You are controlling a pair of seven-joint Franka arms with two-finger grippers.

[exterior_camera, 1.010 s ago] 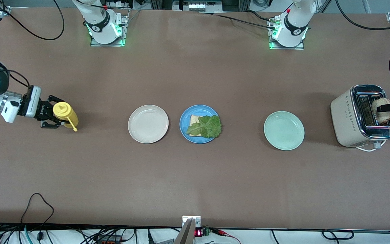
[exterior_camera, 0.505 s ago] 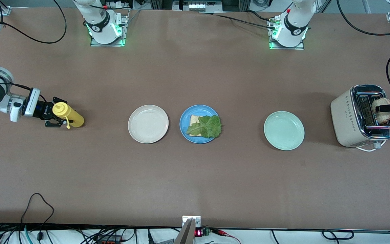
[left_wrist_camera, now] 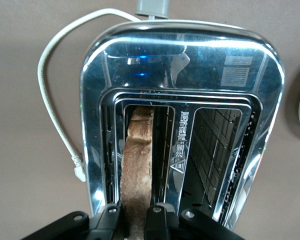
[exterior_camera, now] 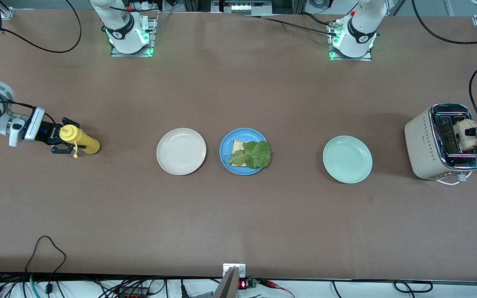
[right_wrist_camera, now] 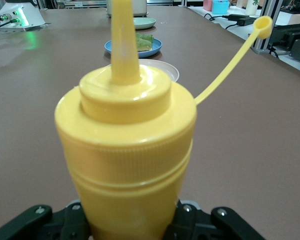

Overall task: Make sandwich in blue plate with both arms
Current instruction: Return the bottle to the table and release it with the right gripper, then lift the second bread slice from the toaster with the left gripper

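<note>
My left jaws (left_wrist_camera: 132,222) pinch a toast slice (left_wrist_camera: 137,165) standing on edge in the toaster (exterior_camera: 443,142), its length along the slot. My right jaws (exterior_camera: 62,142) clasp a yellow bottle (exterior_camera: 79,140), nozzle up and away from the blue plate (exterior_camera: 226,142), where bread (exterior_camera: 237,145) and lettuce (exterior_camera: 253,154) lie.

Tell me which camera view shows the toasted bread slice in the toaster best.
The left wrist view: the brown toasted bread slice stands on edge in a slot of the chrome-topped toaster, pinched by the left gripper. The front view shows only its small top. The right wrist view does not show the slice.
</note>
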